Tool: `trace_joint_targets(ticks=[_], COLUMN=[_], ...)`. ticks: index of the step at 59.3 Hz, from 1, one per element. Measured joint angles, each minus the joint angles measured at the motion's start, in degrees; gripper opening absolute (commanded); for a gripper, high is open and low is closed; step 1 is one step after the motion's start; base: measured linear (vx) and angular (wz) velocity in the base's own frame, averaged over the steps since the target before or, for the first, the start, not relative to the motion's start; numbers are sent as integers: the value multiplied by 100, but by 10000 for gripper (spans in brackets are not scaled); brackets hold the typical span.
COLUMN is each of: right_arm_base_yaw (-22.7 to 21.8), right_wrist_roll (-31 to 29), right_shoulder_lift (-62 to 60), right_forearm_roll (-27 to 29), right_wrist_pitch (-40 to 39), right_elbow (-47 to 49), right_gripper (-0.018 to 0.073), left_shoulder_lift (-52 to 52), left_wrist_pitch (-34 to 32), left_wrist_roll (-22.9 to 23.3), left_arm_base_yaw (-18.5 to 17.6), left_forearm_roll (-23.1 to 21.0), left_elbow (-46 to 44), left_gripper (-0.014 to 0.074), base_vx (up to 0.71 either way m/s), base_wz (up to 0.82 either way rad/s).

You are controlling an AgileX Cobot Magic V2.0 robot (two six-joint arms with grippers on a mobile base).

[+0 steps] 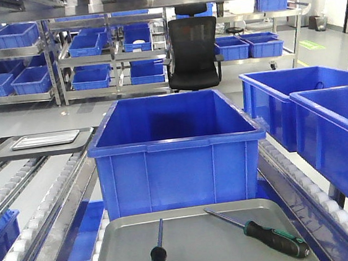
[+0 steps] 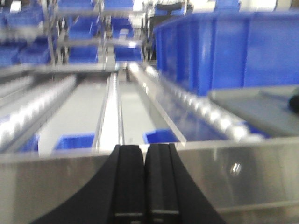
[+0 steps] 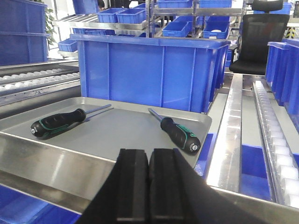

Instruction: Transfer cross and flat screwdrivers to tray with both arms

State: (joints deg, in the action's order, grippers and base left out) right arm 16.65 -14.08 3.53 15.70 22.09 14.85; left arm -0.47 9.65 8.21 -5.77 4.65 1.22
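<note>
A: Where are the 2 screwdrivers?
B: One [image 3: 58, 122] and the other [image 3: 176, 131] lie on the tray [image 3: 121, 133], before the bin [image 3: 149, 70].
A: Grippers?
B: Left [image 2: 144, 186] and right [image 3: 148, 186] both clenched, empty.

Two screwdrivers [image 1: 273, 236] [image 1: 156, 257], one tray [image 1: 204, 236]

A warehouse: roller conveyors [image 1: 39, 213], steel shelving [image 1: 110, 56] stacked with blue bins [image 1: 87, 43].

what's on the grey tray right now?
Two screwdrivers lie on the tray: the left screwdriver and the right screwdriver, apart, tips toward the blue bin. Nothing else visible on it. The near edge is cut off in the front view.
</note>
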Motion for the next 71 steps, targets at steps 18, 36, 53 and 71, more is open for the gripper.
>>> trace_joint_targets(ticks=[18, 36, 53, 71], right_arm_base_yaw=[0, 0, 0, -380], right_wrist_roll=[0, 0, -5, 1237], right_shoulder_lift=[0, 0, 0, -77], right_forearm_roll=[0, 0, -104, -1932], right_wrist_pitch=[15, 15, 15, -1149], right_elbow=[-1, -1, -1, -1239], right_gripper=[-8, -8, -8, -8], left_shoulder_lift=[-17, -17, -17, -17], left_wrist_pitch=[101, 101, 101, 101], left_wrist_roll=[103, 108, 108, 108], left_arm_base_yaw=[15, 15, 15, 15], left_forearm_roll=[0, 0, 0, 0], left_elbow=[35, 35, 35, 35], left_gripper=[3, 3, 3, 3], base_vx=[0, 0, 0, 0], base_wz=[0, 0, 0, 0])
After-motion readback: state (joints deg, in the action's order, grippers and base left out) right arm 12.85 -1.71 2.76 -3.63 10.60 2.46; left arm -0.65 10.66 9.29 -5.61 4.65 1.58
